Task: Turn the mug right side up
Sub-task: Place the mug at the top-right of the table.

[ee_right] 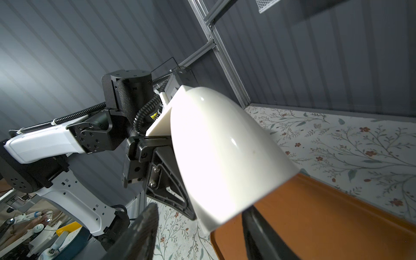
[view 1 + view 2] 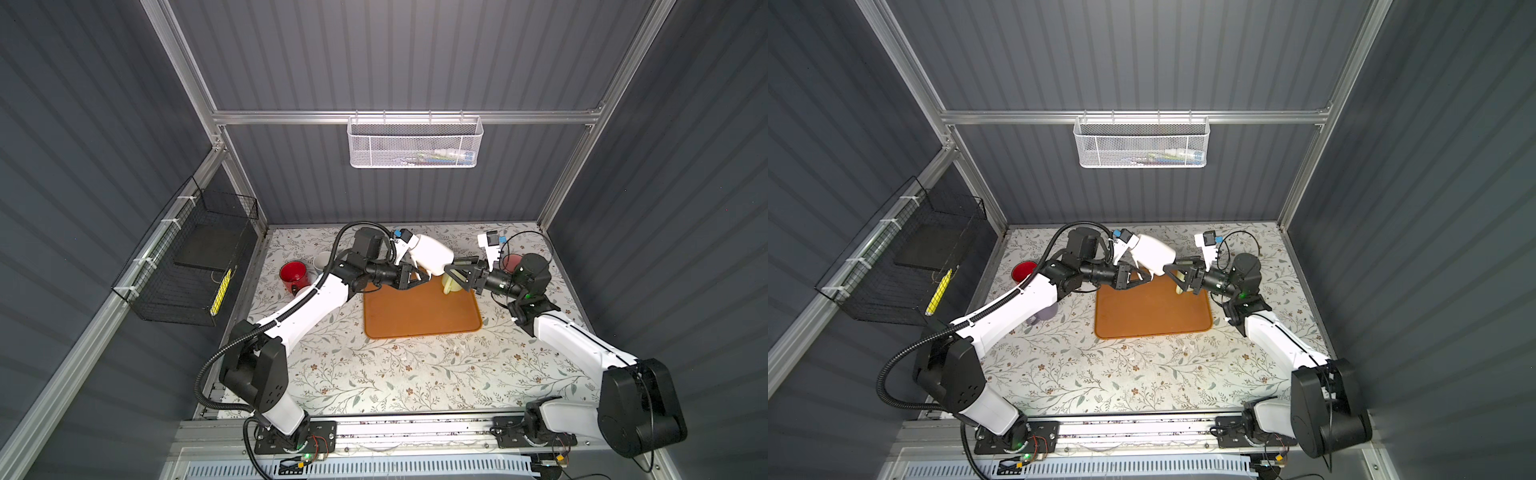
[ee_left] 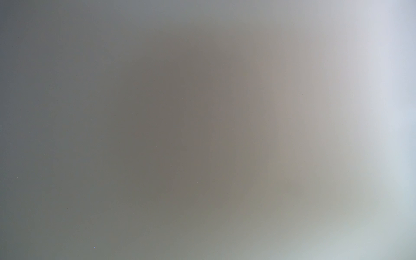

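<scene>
Two claws meet over the orange tray (image 2: 419, 316) on the floral-papered bench (image 2: 374, 374), inside grey ribbed walls (image 2: 374, 62). The left claw (image 2: 422, 277) clamps the white mug (image 2: 432, 251), tilted, raised above the tray's far edge; the right claw (image 2: 453, 274) stands parted about its wide end.

We are finding no text, number or brand that can be read in any view. In both top views the packaging (image 2: 440, 157) in the white mesh basket (image 2: 374, 145) on the far wall is showing coloured print, too small to read. The small yellow strip in the black wire basket is looking too blurred for us.
</scene>
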`<action>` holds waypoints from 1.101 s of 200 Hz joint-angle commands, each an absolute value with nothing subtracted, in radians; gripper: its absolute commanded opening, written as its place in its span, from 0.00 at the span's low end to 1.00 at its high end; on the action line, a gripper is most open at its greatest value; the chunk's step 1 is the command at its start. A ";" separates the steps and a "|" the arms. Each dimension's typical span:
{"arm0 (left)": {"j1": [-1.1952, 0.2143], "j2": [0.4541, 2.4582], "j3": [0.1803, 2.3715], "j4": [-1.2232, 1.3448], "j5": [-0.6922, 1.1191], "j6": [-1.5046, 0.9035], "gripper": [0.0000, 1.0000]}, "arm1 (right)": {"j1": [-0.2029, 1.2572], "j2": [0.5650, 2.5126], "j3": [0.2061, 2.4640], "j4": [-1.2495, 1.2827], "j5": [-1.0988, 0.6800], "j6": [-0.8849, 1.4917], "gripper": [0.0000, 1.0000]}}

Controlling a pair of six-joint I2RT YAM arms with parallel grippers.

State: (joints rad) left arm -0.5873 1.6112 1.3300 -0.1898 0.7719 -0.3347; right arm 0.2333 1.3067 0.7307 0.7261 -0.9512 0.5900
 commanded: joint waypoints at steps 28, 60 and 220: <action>-0.580 1.569 1.322 -0.047 0.876 -0.384 0.00 | 0.264 1.408 0.770 0.995 -0.990 0.741 0.48; -0.580 1.577 1.307 -0.035 0.879 -0.397 0.00 | 0.288 1.428 0.798 1.020 -0.986 0.754 0.40; -0.579 1.560 1.295 -0.078 0.764 -0.366 0.55 | 0.323 1.426 0.845 0.964 -0.952 0.749 0.00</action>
